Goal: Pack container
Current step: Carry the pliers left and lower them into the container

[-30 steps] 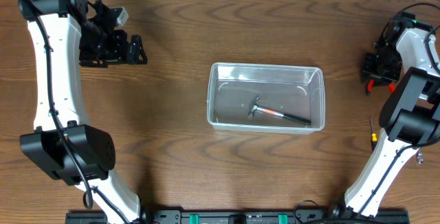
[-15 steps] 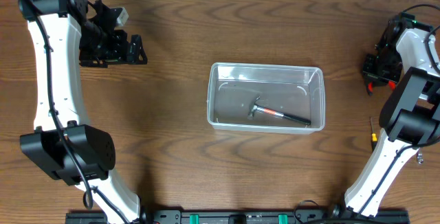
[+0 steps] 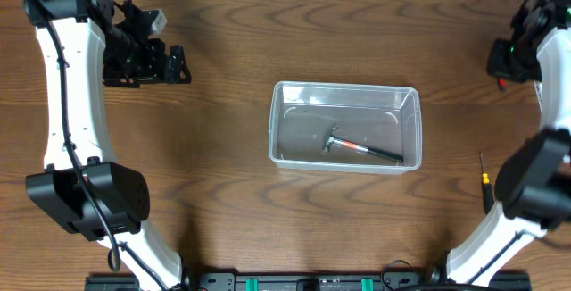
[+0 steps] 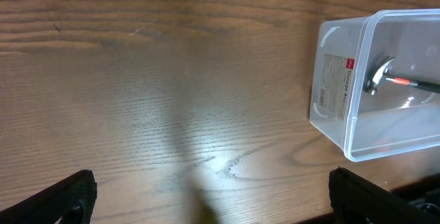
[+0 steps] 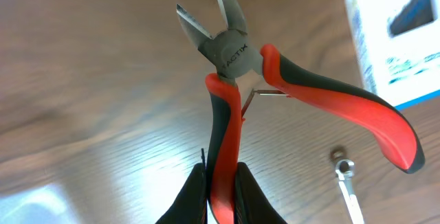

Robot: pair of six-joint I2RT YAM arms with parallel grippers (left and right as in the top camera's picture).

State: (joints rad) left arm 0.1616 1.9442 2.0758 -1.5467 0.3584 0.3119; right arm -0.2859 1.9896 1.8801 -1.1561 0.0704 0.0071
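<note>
Clear rectangular plastic container with rounded corners is seen at the centre of the brown wood-grain table, upright and open at the top. 1 small hammer with metal head and red-and-black handle is laid flat inside it, head toward 9 o'clock, handle end toward 4 o'clock.

Left gripper is placed at 10 o'clock from the container, well apart from it. In the left wrist view its black fingers are spread wide at the bottom corners, with nothing held between them. The container is seen at 3 o'clock in that view.

Right gripper is placed at 2 o'clock from the container, near the table's right edge. In the right wrist view its jaws are closed narrow on 1 handle of the steel diagonal cutters with red-and-black handles. The 2nd handle is left free, splayed toward 4 o'clock. The blades are parted and pointed at 12 o'clock.

Blue-and-white card pack is seen at 2 o'clock in that view. Small silvery metal piece is seen at 4 o'clock, type cannot be told. Thin yellow-and-black tool is laid at 4 o'clock from the container.
</note>
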